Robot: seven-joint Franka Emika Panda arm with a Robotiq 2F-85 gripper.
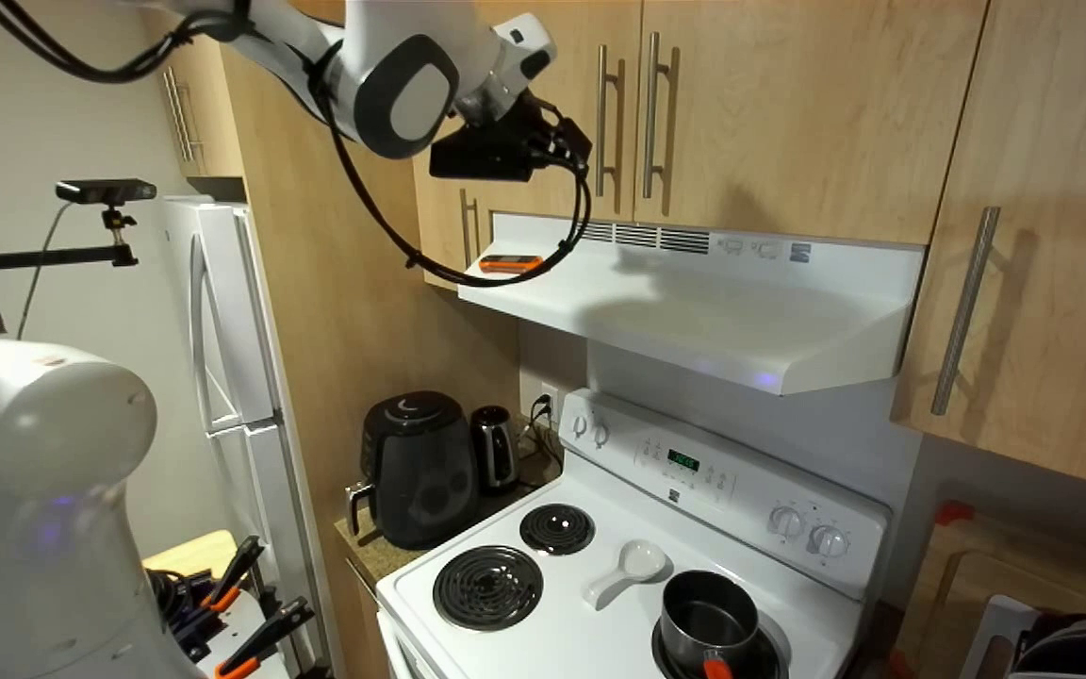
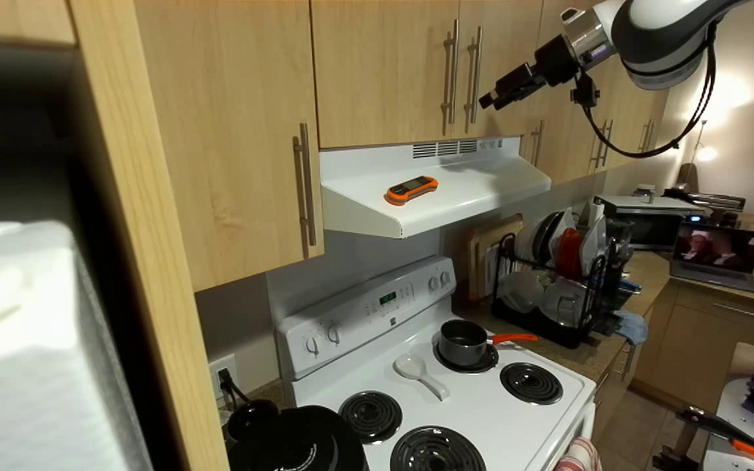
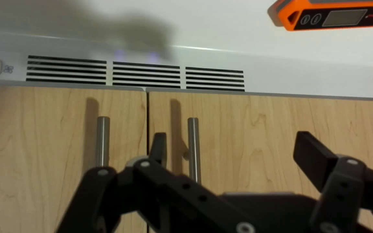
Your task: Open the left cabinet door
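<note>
- One tall, flat, light-wood upper-cabinet door [image 2: 377, 72] with one slim vertical metal bar handle [image 2: 453, 72] near its right edge is hanging closed at the upper middle of an exterior view, and filling the lower right of the wrist view.
- One twin light-wood panel [image 1: 788, 123] with one matching handle [image 1: 650, 113] is hanging just to its right in both exterior views.
- One black two-fingered gripper [image 3: 233, 147] is hovering before the door; in the wrist view its jaws are standing wide apart, one at either side of the bar handle.
- One white sloping range hood [image 2: 475, 191] is sitting below, showing three slatted vents [image 3: 146, 74] and carrying one orange-and-black handheld device [image 2: 412, 189].
- One white stove [image 2: 488, 407], lower middle, is bearing four coil burners [image 2: 370, 417], one dark saucepan [image 2: 462, 343] and one white spoon-shaped piece [image 2: 419, 373].
</note>
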